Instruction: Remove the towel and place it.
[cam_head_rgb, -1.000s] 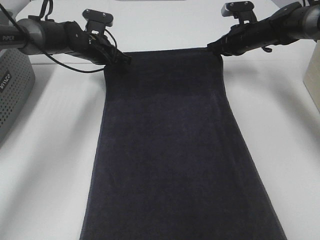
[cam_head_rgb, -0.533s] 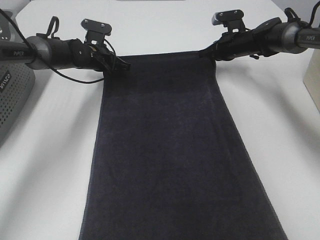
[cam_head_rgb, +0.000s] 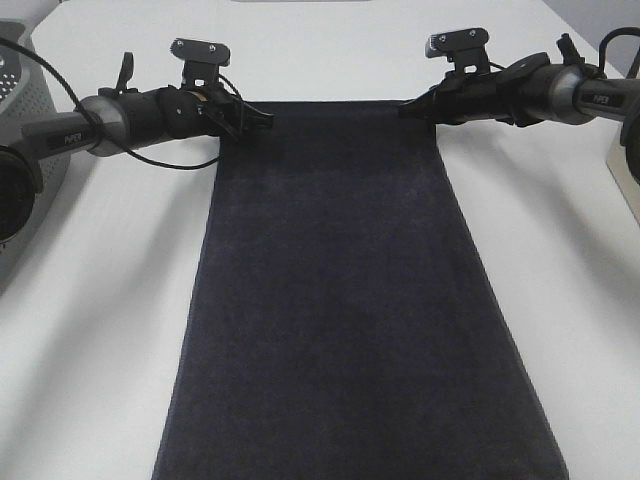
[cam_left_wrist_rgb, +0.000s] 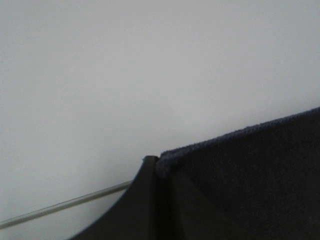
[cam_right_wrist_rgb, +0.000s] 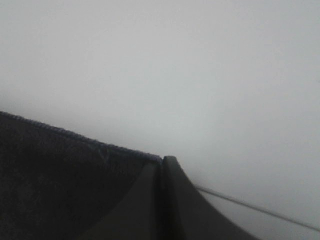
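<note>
The towel (cam_head_rgb: 345, 300) is a large, very dark cloth stretched flat, running from the far middle of the white table (cam_head_rgb: 100, 300) down past the near edge of the exterior view. My left gripper (cam_head_rgb: 255, 117) is shut on its far left corner. My right gripper (cam_head_rgb: 412, 105) is shut on its far right corner. In the left wrist view the black fingers (cam_left_wrist_rgb: 145, 200) pinch the hemmed corner of the towel (cam_left_wrist_rgb: 260, 175). The right wrist view shows the same: the fingers (cam_right_wrist_rgb: 165, 200) are closed on the towel (cam_right_wrist_rgb: 60, 180) corner.
A grey perforated basket (cam_head_rgb: 25, 130) stands at the left edge of the table. A pale box-like object (cam_head_rgb: 628, 160) shows at the right edge. A black cable (cam_head_rgb: 150, 160) loops under the left arm.
Both grippers have stayed at about the same spot over the table, and the towel's far edge with them. The arms now lie lower and flatter.
</note>
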